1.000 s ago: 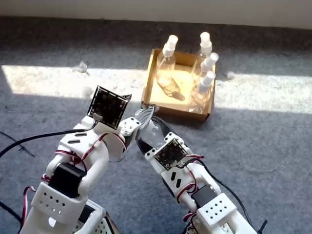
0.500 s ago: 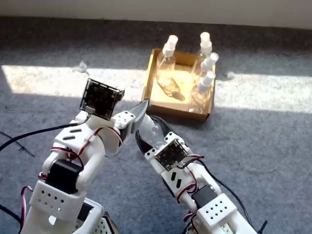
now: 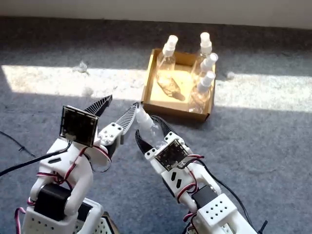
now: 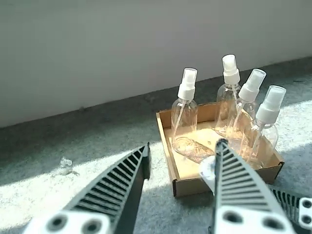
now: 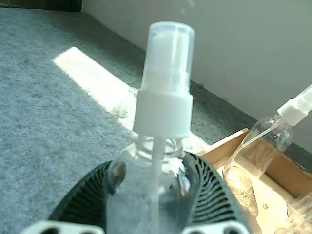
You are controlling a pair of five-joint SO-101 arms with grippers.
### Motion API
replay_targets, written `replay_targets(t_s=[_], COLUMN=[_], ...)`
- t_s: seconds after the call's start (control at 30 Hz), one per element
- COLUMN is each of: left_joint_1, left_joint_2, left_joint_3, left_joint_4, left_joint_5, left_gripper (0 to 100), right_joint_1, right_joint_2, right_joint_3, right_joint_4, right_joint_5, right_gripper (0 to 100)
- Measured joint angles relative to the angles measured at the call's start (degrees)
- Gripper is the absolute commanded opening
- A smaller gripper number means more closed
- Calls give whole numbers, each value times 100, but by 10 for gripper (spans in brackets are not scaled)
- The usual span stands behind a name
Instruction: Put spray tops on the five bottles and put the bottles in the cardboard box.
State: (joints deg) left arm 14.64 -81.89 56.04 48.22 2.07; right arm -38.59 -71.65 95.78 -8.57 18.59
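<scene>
My right gripper [image 3: 148, 129] is shut on a clear bottle [image 3: 152, 131] whose white spray top [image 3: 142, 115] points toward the cardboard box [image 3: 174, 111]. In the right wrist view the bottle [image 5: 148, 204] sits between the black fingers [image 5: 85, 202], with its spray top [image 5: 164, 105] upright. My left gripper [image 3: 123, 102] stands open just left of that top, touching nothing. In the left wrist view the left gripper [image 4: 183, 146] frames the box [image 4: 195, 183]. Several capped bottles [image 3: 168, 54] stand in the box, also seen as bottles [image 4: 185, 109].
Grey carpet with a sunlit strip runs across the middle. Small clear scraps [image 3: 82, 66] lie at the far left, and another scrap [image 3: 230, 75] lies right of the box. A black cable [image 3: 14, 144] trails at the left. A wall [image 4: 122, 48] stands behind the box.
My left gripper has pulled back and to the left, away from the bottle's spray top, and is still partly open. The right gripper and its bottle have stayed put.
</scene>
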Motion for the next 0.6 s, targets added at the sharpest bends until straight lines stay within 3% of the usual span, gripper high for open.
replay_targets(t_s=[0.6], left_joint_1=[88], left_joint_2=[941], left_joint_3=[-255], left_joint_4=[-9], left_joint_5=[-185], left_gripper=[210], right_joint_1=[18], right_joint_2=[0], right_joint_3=[0], right_joint_4=[0], right_joint_5=[0], right_gripper=[4])
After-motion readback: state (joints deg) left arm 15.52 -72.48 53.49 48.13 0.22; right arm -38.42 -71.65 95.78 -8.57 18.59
